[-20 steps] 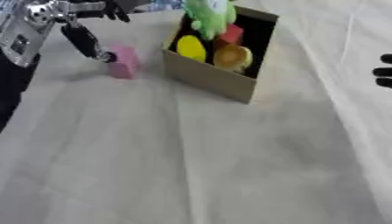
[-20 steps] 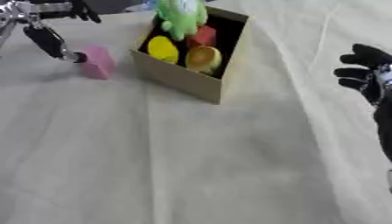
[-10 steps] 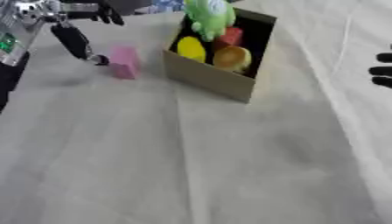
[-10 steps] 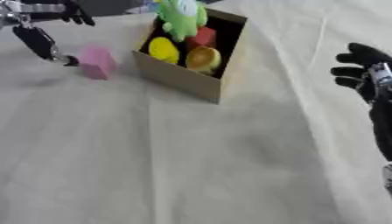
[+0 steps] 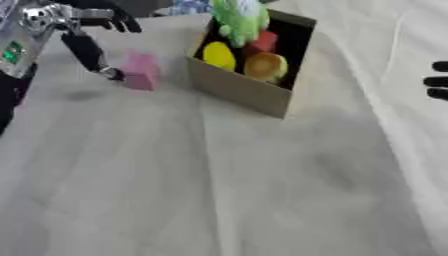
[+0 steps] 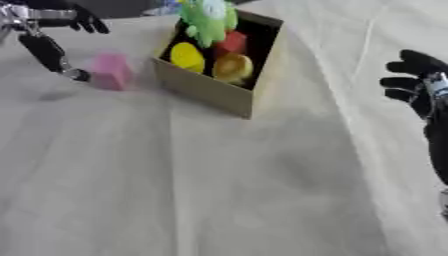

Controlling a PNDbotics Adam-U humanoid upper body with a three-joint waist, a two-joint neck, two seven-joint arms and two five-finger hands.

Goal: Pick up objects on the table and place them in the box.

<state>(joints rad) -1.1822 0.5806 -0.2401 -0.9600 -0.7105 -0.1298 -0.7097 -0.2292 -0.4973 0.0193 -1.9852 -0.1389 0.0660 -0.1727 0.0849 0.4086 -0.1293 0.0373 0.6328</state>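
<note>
A pink block (image 5: 140,71) stands on the white cloth, left of the cardboard box (image 5: 245,90). In the box lie a green plush toy (image 5: 238,17), a yellow piece (image 5: 218,54), a red piece (image 5: 262,41) and an orange round thing (image 5: 265,65). My left hand (image 5: 80,31) hangs at the upper left, fingers spread; one fingertip reaches down to the block's left side, and I cannot tell whether it touches. My right hand (image 6: 415,80) hovers at the right edge, fingers relaxed, holding nothing.
A wrinkled white cloth (image 5: 227,180) covers the whole table. A blue and white patterned thing (image 5: 188,6) lies behind the box at the far edge.
The left hand has shifted slightly beside the pink block, its fingertip staying at the block's left side. The block and the box have not moved. The right hand holds its place.
</note>
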